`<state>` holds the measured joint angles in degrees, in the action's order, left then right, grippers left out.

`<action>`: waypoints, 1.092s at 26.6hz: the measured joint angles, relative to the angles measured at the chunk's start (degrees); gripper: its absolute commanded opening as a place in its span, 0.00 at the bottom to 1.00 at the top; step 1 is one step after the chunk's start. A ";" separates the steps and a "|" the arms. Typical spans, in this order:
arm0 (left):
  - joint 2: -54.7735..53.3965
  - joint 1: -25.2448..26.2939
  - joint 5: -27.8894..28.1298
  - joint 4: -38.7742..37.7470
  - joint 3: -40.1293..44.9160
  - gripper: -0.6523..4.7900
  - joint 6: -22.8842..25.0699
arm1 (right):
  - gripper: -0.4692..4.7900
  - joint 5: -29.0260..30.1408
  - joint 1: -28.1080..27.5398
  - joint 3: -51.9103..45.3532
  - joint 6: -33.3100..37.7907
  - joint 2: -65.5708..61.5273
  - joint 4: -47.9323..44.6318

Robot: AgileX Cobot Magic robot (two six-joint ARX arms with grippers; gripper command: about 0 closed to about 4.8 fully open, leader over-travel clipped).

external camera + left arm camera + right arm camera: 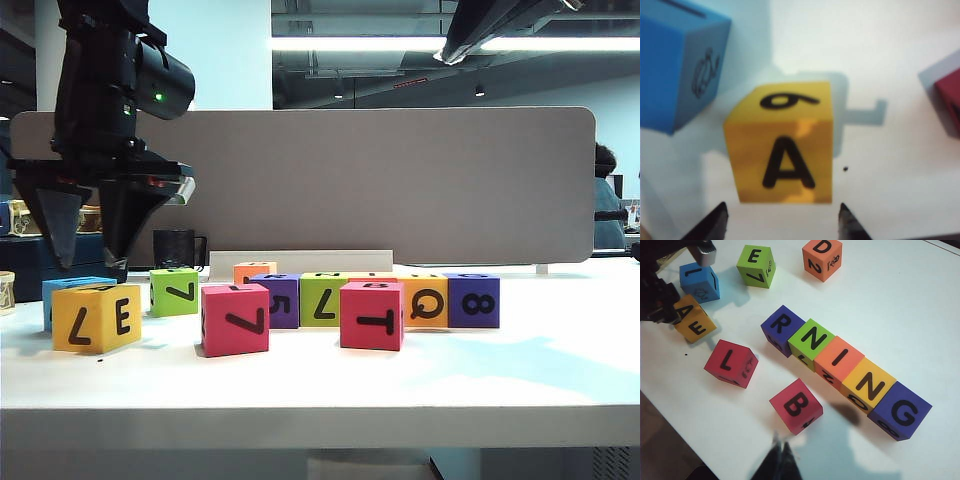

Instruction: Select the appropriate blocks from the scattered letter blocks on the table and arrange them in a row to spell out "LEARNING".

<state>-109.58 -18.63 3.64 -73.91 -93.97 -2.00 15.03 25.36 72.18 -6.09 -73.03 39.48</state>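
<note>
My left gripper (93, 262) hangs open just above the yellow block (96, 317) at the table's left end, holding nothing. In the left wrist view its fingertips (720, 212) stand wide on either side of that yellow block (782, 145), which shows an A. A blue block (675, 65) sits close behind it. My right gripper (781, 452) is shut and empty, high above the table (900, 305). Below it, a touching row of blocks reads R (782, 327), N (812, 340), I (840, 357), N (867, 382), G (900, 412). The red L block (731, 363), red B block (796, 406), green E block (756, 265) and orange D block (822, 257) lie loose.
A grey-brown partition panel (380, 180) closes off the back of the table. A black mug (175, 247) and a dark blue box (30, 262) stand behind the left blocks. The thick white front edge (320, 425) runs across the near side.
</note>
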 measured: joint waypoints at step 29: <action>-0.07 0.00 0.00 8.59 7.32 0.85 -0.17 | 0.09 8.74 0.02 0.00 0.09 -0.02 2.47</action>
<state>-109.65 -18.63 3.64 -65.32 -86.65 -2.17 23.77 25.39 72.18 -6.00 -73.06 41.95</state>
